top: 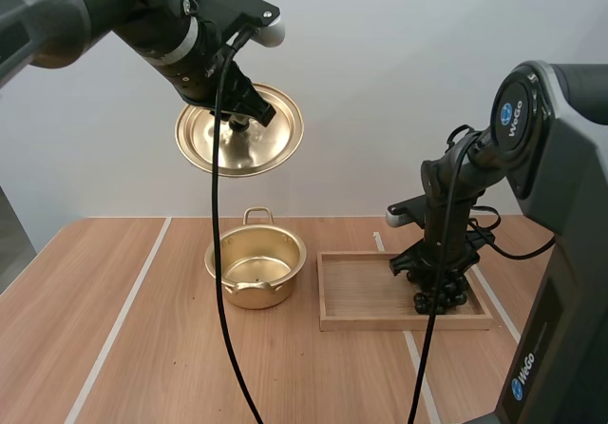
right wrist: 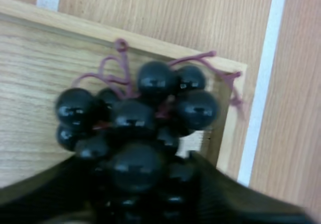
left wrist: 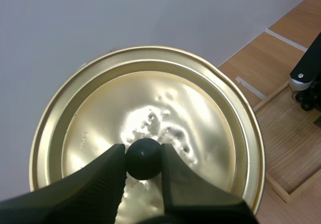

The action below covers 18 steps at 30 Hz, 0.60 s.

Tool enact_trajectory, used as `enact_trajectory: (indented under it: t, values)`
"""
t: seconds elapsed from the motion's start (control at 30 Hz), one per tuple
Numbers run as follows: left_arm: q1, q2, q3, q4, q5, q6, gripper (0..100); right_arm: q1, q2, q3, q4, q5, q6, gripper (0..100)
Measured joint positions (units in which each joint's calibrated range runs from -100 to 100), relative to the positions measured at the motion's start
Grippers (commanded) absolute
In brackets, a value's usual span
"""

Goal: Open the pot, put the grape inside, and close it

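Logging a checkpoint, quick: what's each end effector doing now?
Left end effector: closed on the lid.
Right end effector: closing on the grapes.

The wooden table (top: 142,348) bears white stripes (top: 120,315). On it stands the open pot (top: 255,270). Just beside it lies the wooden tray (top: 361,293).

The round golden metal pot (top: 271,291) is standing open; its golden lid (top: 275,144) is hanging tilted above it; the black grape bunch (top: 451,298) is sitting to its right.
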Motion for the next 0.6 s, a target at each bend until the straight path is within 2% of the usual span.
enact_trajectory:
  t: [0.6]
  values:
    - [0.00,0.00,-1.71,0.00,0.00,-0.54,0,-0.06,-0.64,-0.43,0.01,-1.66,0.00,0]
